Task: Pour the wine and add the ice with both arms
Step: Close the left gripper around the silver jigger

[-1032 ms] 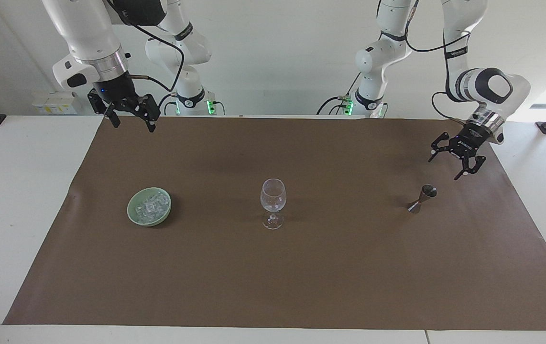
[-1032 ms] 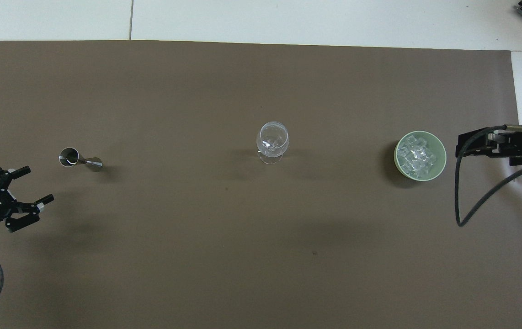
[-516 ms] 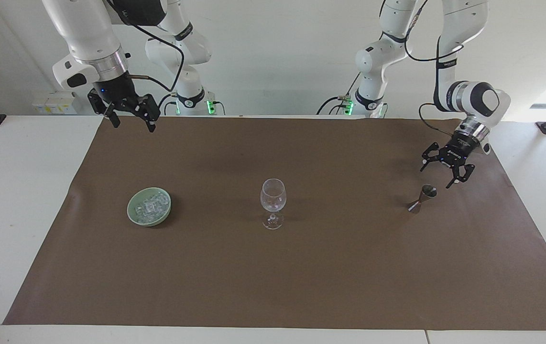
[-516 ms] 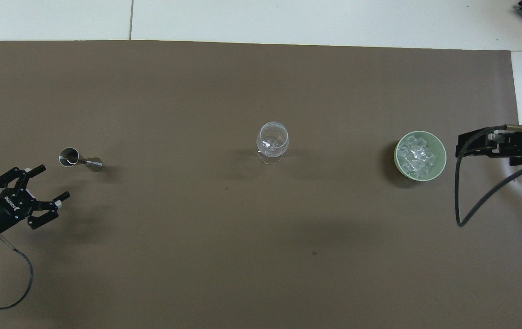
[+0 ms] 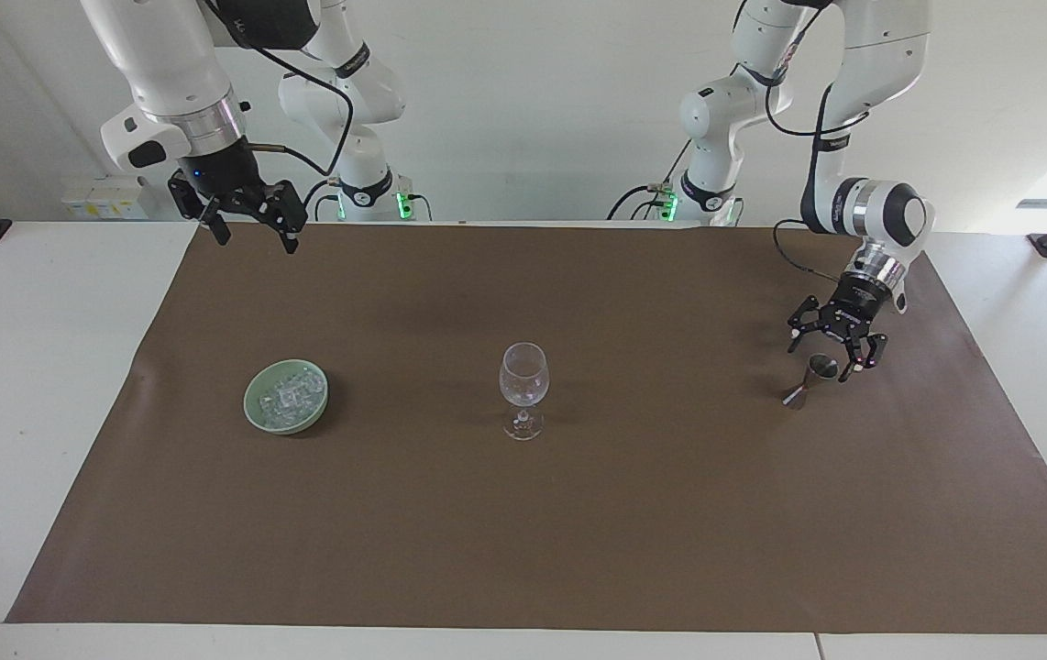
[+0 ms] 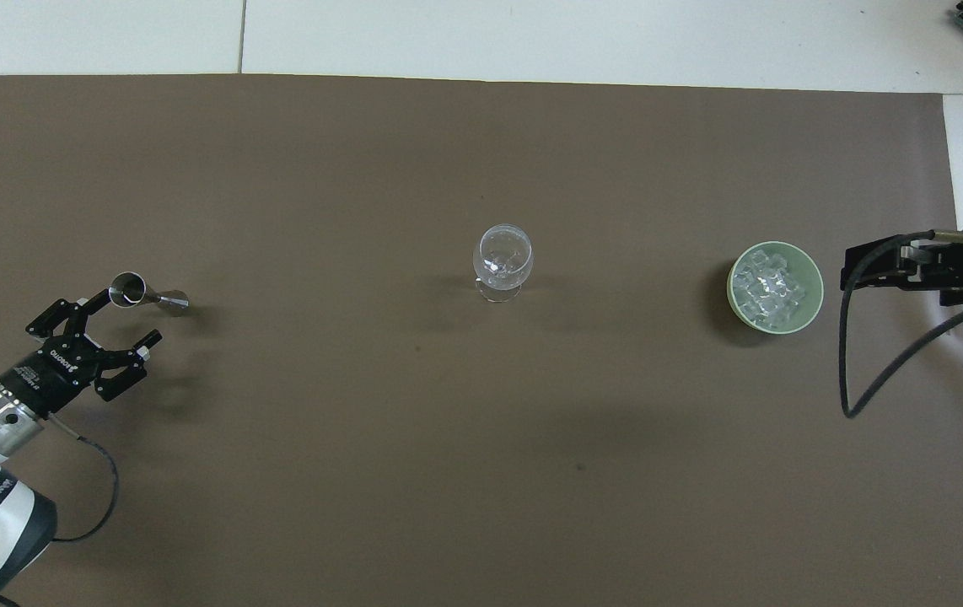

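1. At the right arm's end of the table, the pale green dish (image 5: 286, 396) sat heaped with ice (image 5: 290, 392), apparently untouched; the right gripper (image 5: 251, 232) waited above the brown mat's (image 5: 578, 550) right-hand side, fingers spread and empty.
2. Mid-mat, the wine glass (image 5: 523, 376) stood upright; no dark wine showed in it, so pouring and icing both looked undone.
3. Toward the left arm's end, the metal jigger (image 5: 812, 379) stood on the mat, seemingly not lifted.
4. The left gripper (image 5: 837, 347) hung low beside the jigger's cup, fingers wide apart, holding nothing; contact could not be told. Grasping seemed the step in hand.
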